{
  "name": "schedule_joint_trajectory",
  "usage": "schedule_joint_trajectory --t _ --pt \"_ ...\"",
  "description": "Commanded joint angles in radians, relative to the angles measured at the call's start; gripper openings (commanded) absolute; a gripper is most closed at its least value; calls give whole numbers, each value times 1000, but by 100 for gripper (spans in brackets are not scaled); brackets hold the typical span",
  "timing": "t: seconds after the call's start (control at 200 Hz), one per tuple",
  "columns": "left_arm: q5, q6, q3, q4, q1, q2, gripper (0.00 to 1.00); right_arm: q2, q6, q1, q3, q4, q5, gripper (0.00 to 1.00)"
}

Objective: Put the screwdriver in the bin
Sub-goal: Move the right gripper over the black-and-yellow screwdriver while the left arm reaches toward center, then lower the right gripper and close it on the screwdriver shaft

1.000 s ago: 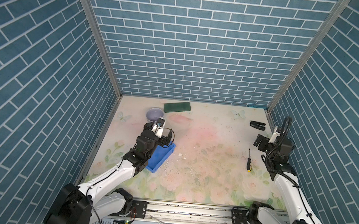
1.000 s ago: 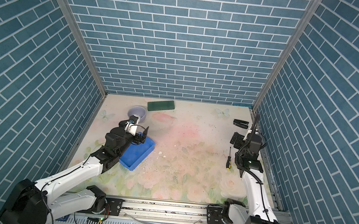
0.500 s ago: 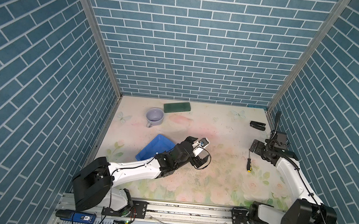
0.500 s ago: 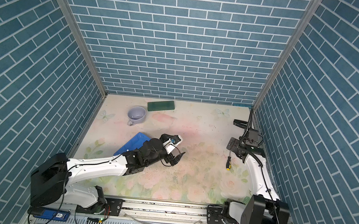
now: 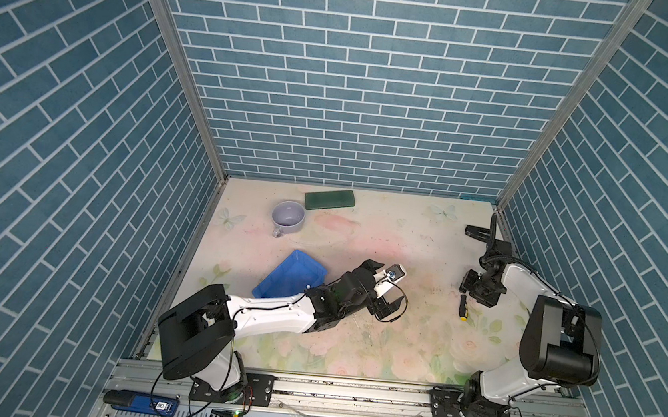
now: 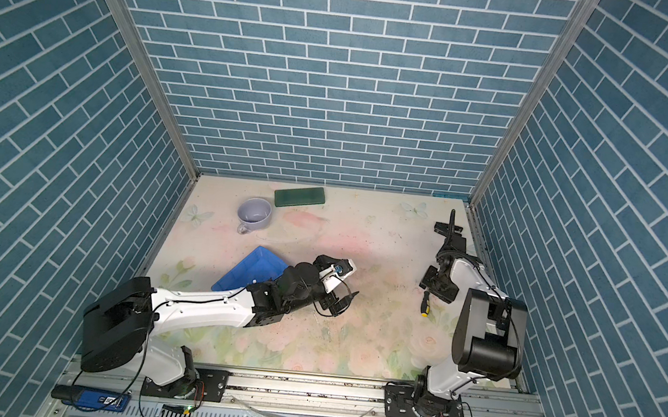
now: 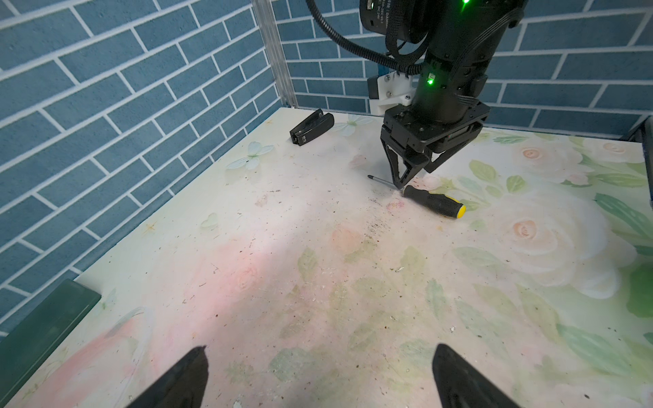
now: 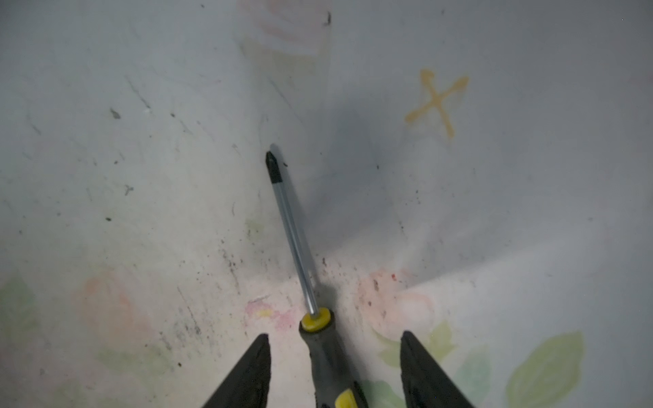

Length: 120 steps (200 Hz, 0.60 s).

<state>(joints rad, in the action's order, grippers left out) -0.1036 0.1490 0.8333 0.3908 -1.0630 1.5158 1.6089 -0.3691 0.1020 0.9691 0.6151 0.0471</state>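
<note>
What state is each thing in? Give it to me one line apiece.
screwdriver: lying flat on the table, not gripped
right gripper: open, straddling the screwdriver's handle with a gap on each side
left gripper: open, empty
bin: on the table, nothing visible inside
cup: upright, empty
green block: lying flat
stapler: closed, lying flat

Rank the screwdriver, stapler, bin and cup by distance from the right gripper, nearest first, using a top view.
1. screwdriver, at the right gripper.
2. stapler, back right corner.
3. bin, across on the left.
4. cup, back left.
</note>
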Motion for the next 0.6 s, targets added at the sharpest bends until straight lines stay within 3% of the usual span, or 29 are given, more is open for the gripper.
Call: schedule_joint_trajectory --t 0.0,0.255,0.47,0.595 --pt "-2 7 6 11 -6 -8 100 50 -9 4 75 25 21 53" --pt "-17 0 0 16 -7 -8 100 143 27 6 153 44 21 29" --pt "-25 11 -3 15 -6 -6 100 180 35 7 175 64 29 16" --pt "-29 20 -5 13 -7 -8 100 195 39 7 178 76 34 15"
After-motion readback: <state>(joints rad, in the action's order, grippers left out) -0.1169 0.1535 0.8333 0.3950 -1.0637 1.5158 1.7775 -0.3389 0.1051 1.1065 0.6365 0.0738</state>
